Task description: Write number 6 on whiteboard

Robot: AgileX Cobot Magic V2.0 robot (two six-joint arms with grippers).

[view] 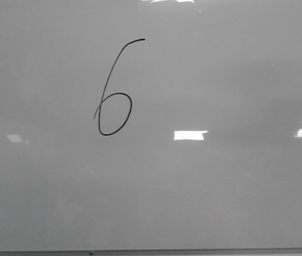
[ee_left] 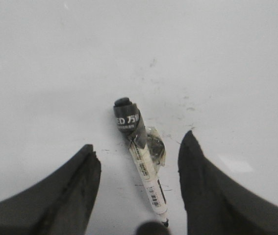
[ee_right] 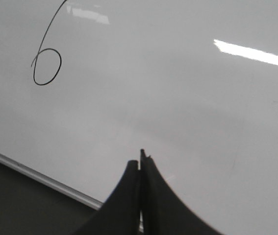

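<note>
Across the front view, the whiteboard (view: 220, 186) fills nearly everything, a glossy grey-white surface with its thin grey frame edge running along the bottom. The number 6 (view: 113, 114) is drawn on it in thin black line, left of centre and in the upper half: a long slanted stem curving down into a small oval loop. Neither arm shows in this view.

The left hand (ee_left: 139, 181) has its two dark fingers (ee_left: 75, 191) spread wide apart and grips nothing. Between them, on a pale, faintly scuffed surface, lies a marker (ee_left: 141, 159) with a black cap and a white printed barrel, tilted and with a bit of clear tape around its middle. The marker touches neither finger as far as the wrist view shows, though its lower end is partly hidden by a dark blur at the picture's edge, so contact there is hard to rule out.

The right hand (ee_right: 140, 171) has its fingers pressed together, tip to tip, with no gap and nothing visible between them. It hangs over the whiteboard (ee_right: 178, 98) near the frame edge (ee_right: 40, 177), well apart from the number 6 (ee_right: 47, 66), whose loop and lower stem show in that view.
</note>
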